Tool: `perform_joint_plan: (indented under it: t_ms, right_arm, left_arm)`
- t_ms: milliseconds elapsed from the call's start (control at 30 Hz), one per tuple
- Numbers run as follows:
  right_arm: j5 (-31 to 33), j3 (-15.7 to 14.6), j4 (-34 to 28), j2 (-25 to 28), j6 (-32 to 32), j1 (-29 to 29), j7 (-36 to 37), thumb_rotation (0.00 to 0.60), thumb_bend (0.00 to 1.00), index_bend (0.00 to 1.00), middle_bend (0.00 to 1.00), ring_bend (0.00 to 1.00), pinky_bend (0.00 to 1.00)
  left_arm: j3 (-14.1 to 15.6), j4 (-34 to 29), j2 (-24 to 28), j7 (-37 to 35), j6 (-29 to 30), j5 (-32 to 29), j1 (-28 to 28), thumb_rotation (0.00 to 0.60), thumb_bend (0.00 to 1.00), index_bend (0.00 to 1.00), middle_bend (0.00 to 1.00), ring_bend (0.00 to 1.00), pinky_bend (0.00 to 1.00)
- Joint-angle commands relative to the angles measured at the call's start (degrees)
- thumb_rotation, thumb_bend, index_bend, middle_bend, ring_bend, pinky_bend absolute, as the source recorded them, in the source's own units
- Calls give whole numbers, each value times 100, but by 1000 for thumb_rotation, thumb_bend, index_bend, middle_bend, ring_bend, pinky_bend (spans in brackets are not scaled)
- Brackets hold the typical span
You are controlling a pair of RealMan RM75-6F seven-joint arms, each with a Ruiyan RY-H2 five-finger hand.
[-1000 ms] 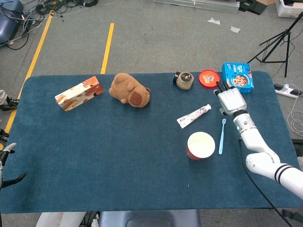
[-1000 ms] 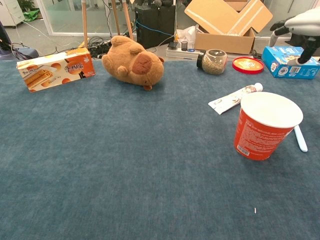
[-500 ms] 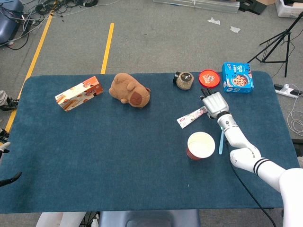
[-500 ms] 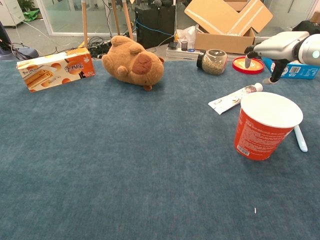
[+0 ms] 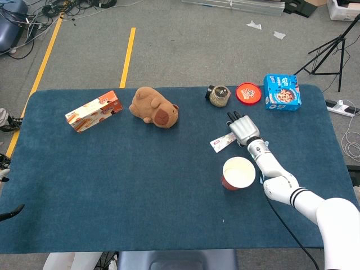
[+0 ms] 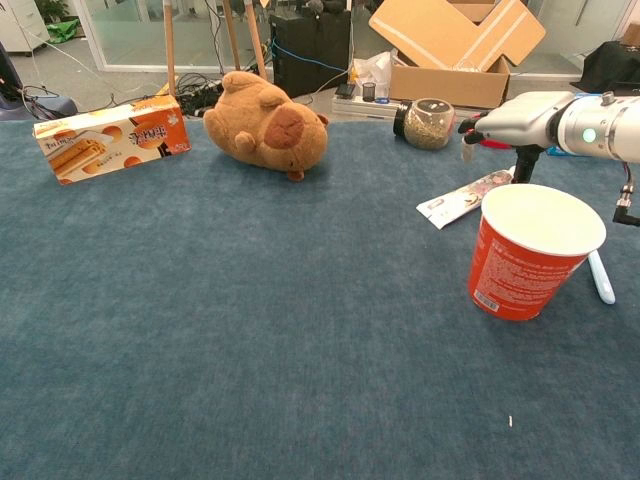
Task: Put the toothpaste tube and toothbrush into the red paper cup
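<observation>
Right robot hand point(image 5: 242, 129) hovers palm-down directly over the cap end of the toothpaste tube point(image 5: 223, 142); fingers extended and apart, holding nothing. In the chest view the robot hand point(image 6: 505, 122) sits above the tube point(image 6: 462, 195), one digit pointing down toward it; contact cannot be confirmed.

Key relation: tube lies flat on the surface point(image 5: 140, 185), long axis running from under the robot hand out to its left and toward the robot. The flat crimped end and part of the printed body show past the fingers in the head view. The grasp looks like a straight descent, fingers closing across the tube's width.

Red paper cup point(image 5: 238, 172) stands upright, mouth open, just robot-side of the hand, near the tube. Short carry. Risk, as I judge it: the forearm passes close beside the cup rim and could nudge it.

Toothbrush point(image 6: 600, 276) lies on the surface to the right of the cup, mostly hidden behind the arm in the head view.

Left robot hand only partly seen, at the left edge of the head view; the right arm is clearly the nearer one.

Beyond the robot hand: jar point(image 5: 219, 95), red lid point(image 5: 249, 93), blue box point(image 5: 282, 92). Far to its left: plush toy point(image 5: 153, 106), snack carton point(image 5: 93, 111). None obstructs.
</observation>
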Motion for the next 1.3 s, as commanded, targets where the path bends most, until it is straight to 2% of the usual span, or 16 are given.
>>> perform_joint_plan:
  t_ms: [33, 300, 867, 1033, 1300]
  right_arm:
    - [-9, -42, 53, -73, -82, 56, -19, 600, 206, 261, 21, 0, 283]
    - [-9, -120, 163, -209, -275, 204, -64, 600, 207, 261, 3, 0, 240]
    - [-194, -262, 193, -199, -307, 232, 132, 600, 206, 261, 0, 0, 229]
    - [-485, -305, 236, -165, -221, 188, 443, 600, 206, 261, 0, 0, 229]
    - [-1297, -480, 479, -114, -87, 124, 1439, 600, 206, 261, 0, 0, 229]
  left_arm:
    - [-5, -7, 12, -13, 13, 0, 9, 600, 0, 157, 311, 246, 215]
    - [-20, -26, 64, -66, 58, 0, 41, 600, 0, 157, 311, 246, 215]
    - [-15, -37, 72, -61, 45, 9, 51, 600, 0, 158, 311, 246, 215]
    - [-8, -9, 40, 9, 16, -10, 41, 600, 0, 158, 311, 246, 215]
    - [-6, 80, -100, 245, -104, -133, -10, 600, 0, 158, 311, 246, 215]
